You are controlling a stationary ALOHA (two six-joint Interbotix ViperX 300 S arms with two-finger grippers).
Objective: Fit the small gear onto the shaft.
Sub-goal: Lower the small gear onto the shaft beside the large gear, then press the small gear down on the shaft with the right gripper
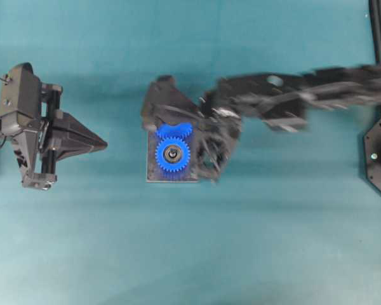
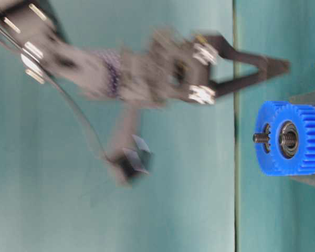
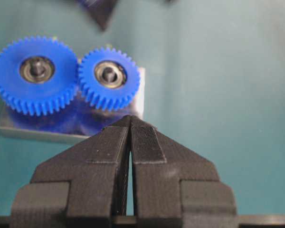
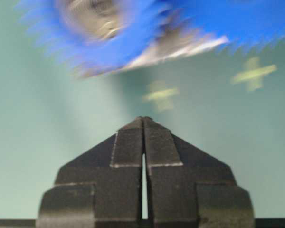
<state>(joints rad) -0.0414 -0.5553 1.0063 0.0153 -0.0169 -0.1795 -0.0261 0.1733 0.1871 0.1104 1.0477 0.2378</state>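
The small gear (image 3: 109, 77) sits on the shaft (image 3: 109, 73), at 6 o'clock of the large gear (image 3: 36, 74) in the overhead view, teeth meshed, on the plate (image 3: 139, 97). Both end effectors, left (image 3: 129, 124) and right (image 4: 143, 124), are closed and empty, apart from it.

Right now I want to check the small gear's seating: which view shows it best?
The left wrist view: the small gear is sharp and unobstructed, beside the large gear on the plate. Overhead shows it small and from above. In the table-level view I cannot tell it from the large gear; the right wrist view is blurred.
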